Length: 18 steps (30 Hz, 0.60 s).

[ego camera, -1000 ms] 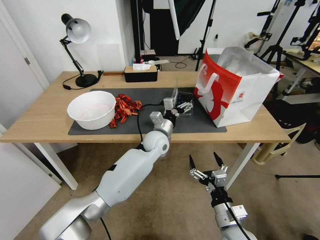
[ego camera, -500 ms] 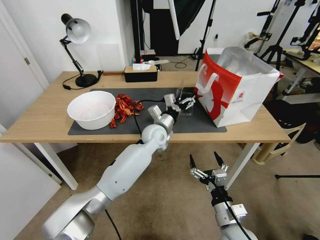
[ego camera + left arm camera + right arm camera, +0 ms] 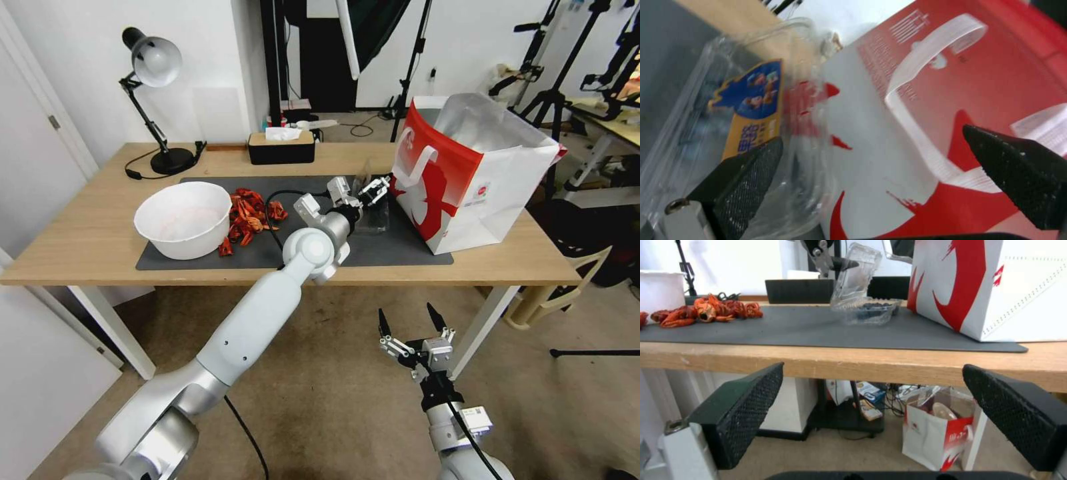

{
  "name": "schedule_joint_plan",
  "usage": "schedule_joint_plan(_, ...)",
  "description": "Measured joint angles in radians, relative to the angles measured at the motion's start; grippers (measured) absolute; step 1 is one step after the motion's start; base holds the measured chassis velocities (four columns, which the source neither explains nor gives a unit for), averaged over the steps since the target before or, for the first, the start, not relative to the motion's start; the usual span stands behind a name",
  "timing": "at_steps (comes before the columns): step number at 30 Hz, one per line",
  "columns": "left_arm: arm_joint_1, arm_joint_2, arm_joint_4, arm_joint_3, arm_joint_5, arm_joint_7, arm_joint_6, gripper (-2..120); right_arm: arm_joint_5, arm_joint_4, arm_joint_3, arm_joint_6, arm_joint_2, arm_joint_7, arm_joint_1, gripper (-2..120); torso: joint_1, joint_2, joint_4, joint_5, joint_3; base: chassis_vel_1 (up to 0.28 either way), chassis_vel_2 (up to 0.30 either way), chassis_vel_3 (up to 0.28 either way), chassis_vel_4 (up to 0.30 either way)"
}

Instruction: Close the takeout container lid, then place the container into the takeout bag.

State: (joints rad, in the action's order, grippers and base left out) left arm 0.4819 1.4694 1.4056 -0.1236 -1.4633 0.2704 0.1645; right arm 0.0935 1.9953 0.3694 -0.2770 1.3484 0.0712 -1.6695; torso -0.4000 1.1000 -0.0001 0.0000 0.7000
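Since the earlier frame, left gripper [image 3: 375,189] had advanced toward the takeout bag [image 3: 467,193], open jaws pushing the lid [image 3: 857,271] upright over the takeout container [image 3: 872,310]; right gripper [image 3: 412,328] hung open below the tabletop [image 3: 80,247].

Container [image 3: 871,311]: on mat [image 3: 818,330], beside bag [image 3: 991,286].
Lid [image 3: 856,273]: raised, left hand [image 3: 835,260] at it.
Right hand [image 3: 871,413]: open, below bench [image 3: 862,363].

white bowl [image 3: 183,219] left of centre on dark mat [image 3: 293,250] | red crayfish pile [image 3: 250,215] just right of bowl | black desk lamp [image 3: 155,100] upper left | black tissue box [image 3: 281,147] top centre of wooden table [image 3: 80,247] | beige chair [image 3: 553,293] right edge
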Motion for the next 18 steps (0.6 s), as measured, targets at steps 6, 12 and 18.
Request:
schedule_joint_plan(6,-0.007,0.014,-0.023,0.008,-0.001,0.002,0.008,100,-0.002,-0.002,-0.002,-0.001,0.0,0.0,0.003,100,0.0,0.0,0.0001,0.0001,0.0,0.0,0.0,0.0,0.0)
schedule_joint_plan(12,-0.006,0.031,-0.034,0.013,-0.026,0.006,0.024,100,-0.003,-0.003,-0.002,-0.001,-0.003,0.001,0.004,100,0.0,0.0,0.0001,0.0001,0.0,0.0,0.0,0.0,0.0)
schedule_joint_plan(18,-0.005,0.046,-0.044,0.013,-0.035,0.008,0.032,100,-0.008,-0.006,-0.001,-0.005,-0.001,0.001,0.001,100,0.0,0.0,0.0001,0.0001,0.0,0.0,0.0,0.0,0.0)
